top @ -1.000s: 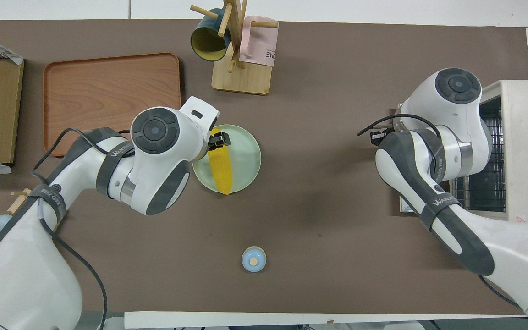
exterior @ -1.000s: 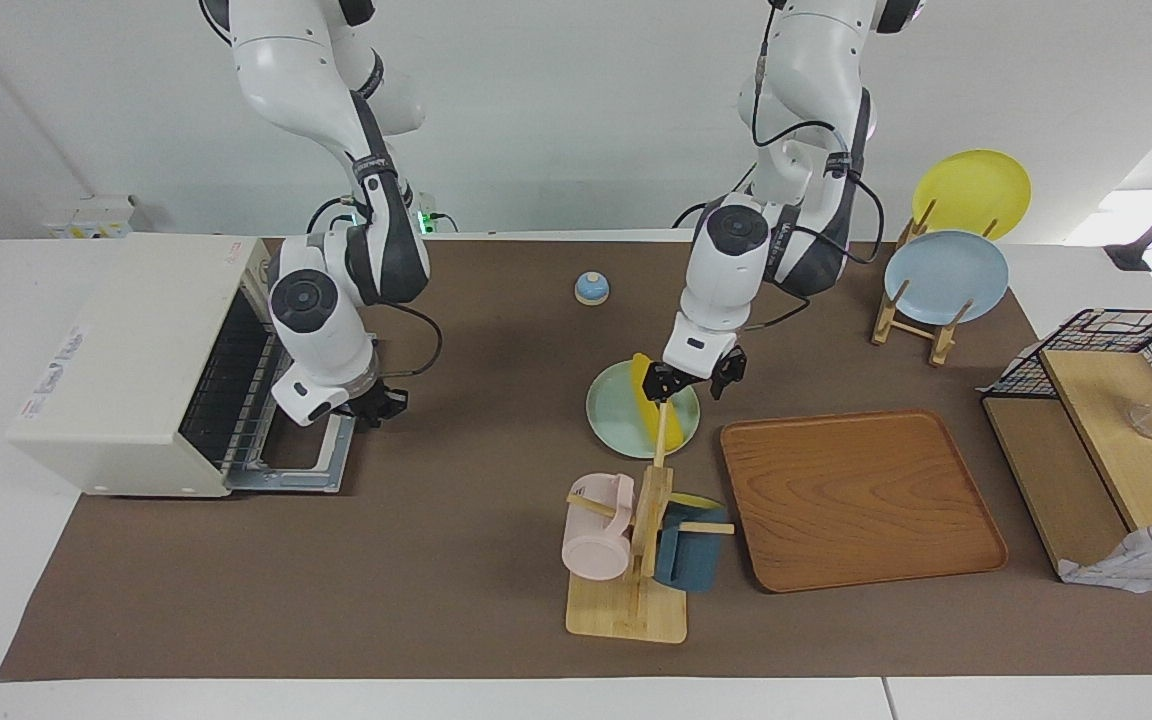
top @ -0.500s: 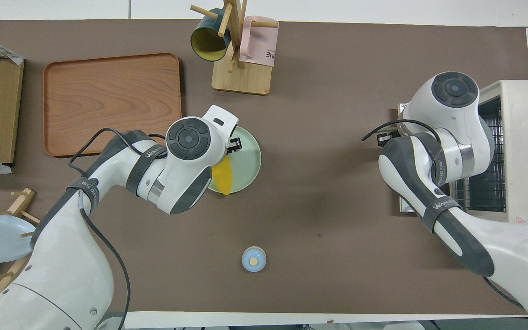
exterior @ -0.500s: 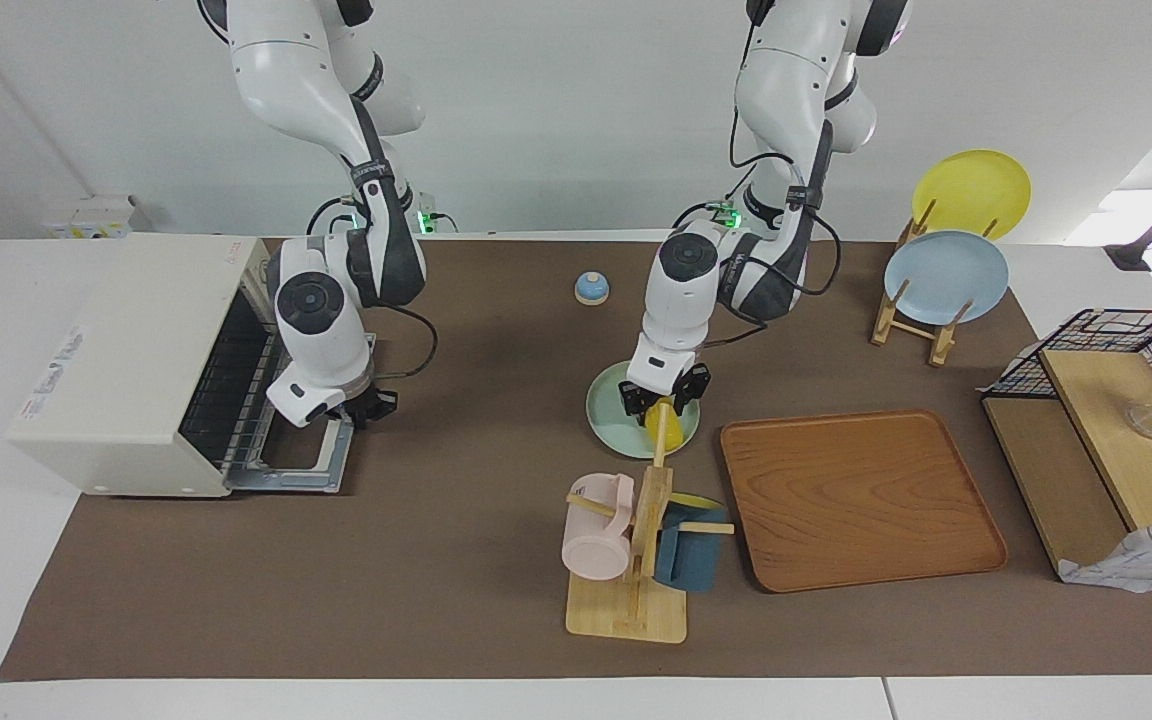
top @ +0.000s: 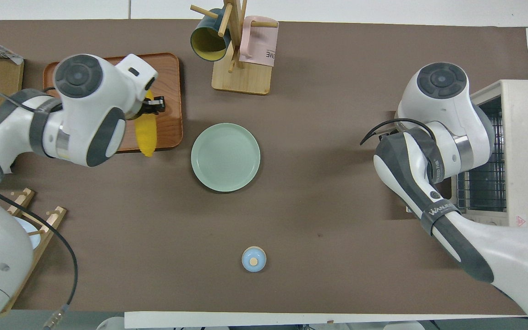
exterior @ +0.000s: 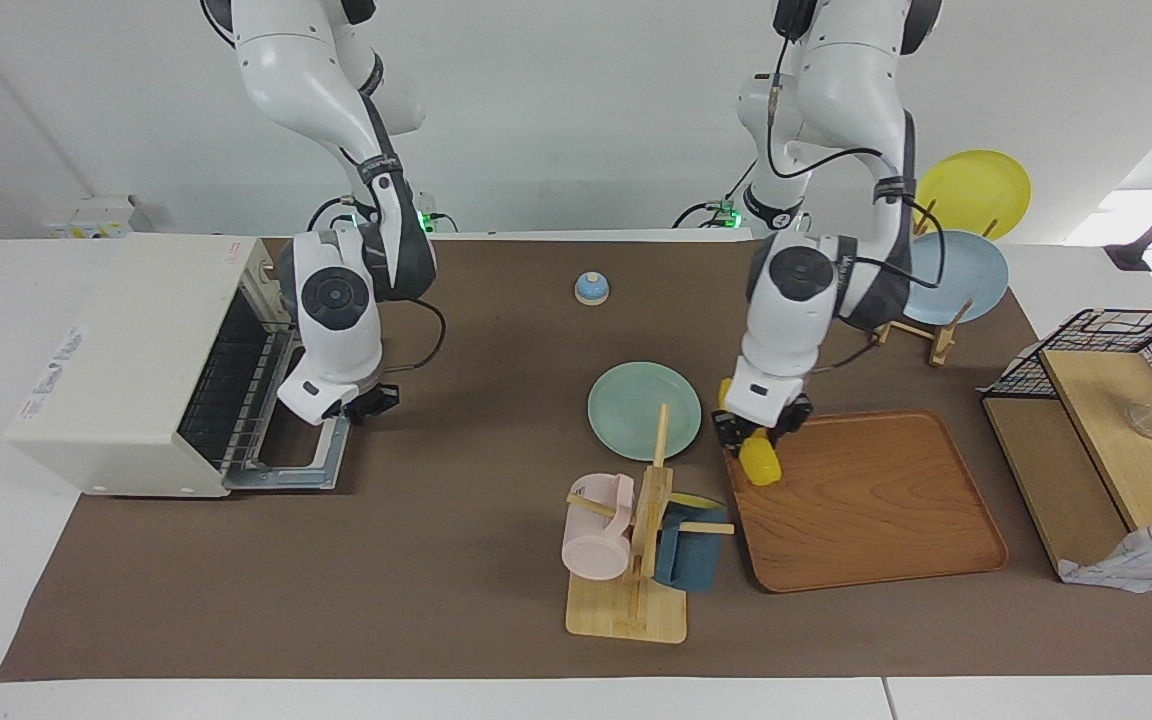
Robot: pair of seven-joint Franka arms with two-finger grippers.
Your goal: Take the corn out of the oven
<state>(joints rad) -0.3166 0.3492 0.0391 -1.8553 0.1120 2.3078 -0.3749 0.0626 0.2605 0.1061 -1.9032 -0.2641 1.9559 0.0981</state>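
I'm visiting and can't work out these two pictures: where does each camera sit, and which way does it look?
Facing view: high across the table, looking at the robots; both white arms show, the left end effector holding the bright yellow corn cob over the brown wooden tray.
Overhead view: above the robots' end, looking steeply down; arms enter from the bottom.
Both share the round pale green plate and the cream-white toaster oven, half a turn apart.

1 camera looks down from high across the table [exterior: 496, 620], facing the robots; 1 looks steeply down from above them. Both share the tabletop.
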